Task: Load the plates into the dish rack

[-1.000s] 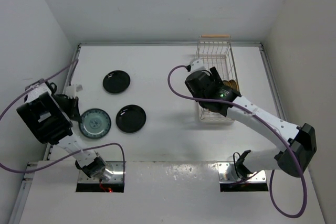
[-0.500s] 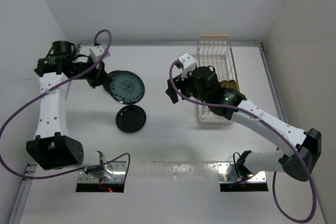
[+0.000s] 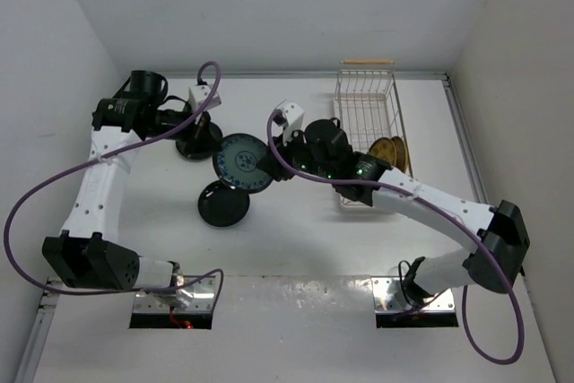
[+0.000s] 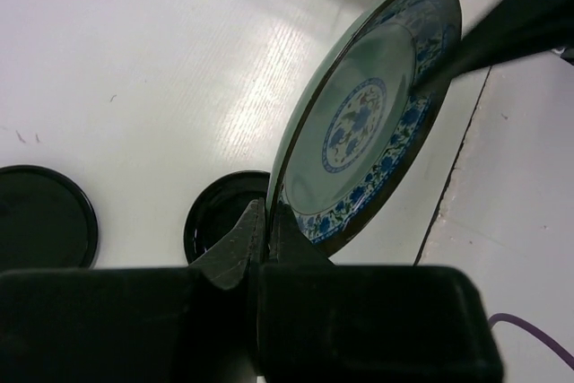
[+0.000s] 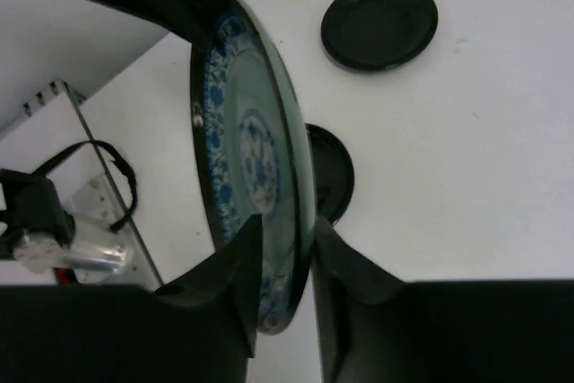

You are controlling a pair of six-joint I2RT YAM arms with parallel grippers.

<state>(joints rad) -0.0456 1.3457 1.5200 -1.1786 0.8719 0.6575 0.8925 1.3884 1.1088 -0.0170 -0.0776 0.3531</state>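
Observation:
The pale teal plate [image 3: 244, 163] hangs on edge in mid-air over the table's middle, held by my left gripper. My left gripper [image 3: 219, 150] is shut on its left rim; in the left wrist view the fingertips [image 4: 267, 208] pinch the plate [image 4: 368, 123]. My right gripper [image 3: 271, 166] is closing on the opposite rim, with its jaws [image 5: 287, 221] around the plate [image 5: 256, 159]. Two black plates [image 3: 199, 138] [image 3: 224, 204] lie flat on the table. The white wire dish rack [image 3: 368, 100] stands at the back right with two yellow plates [image 3: 387, 152] upright in its near end.
The near black plate [image 5: 330, 181] lies directly under the held plate, the far one [image 5: 379, 22] partly under my left wrist. White walls enclose the table on three sides. Purple cables loop from both arms.
My left arm swung the teal plate rightward to the table's middle. My right gripper came left from the rack and is closing on the plate's other rim.

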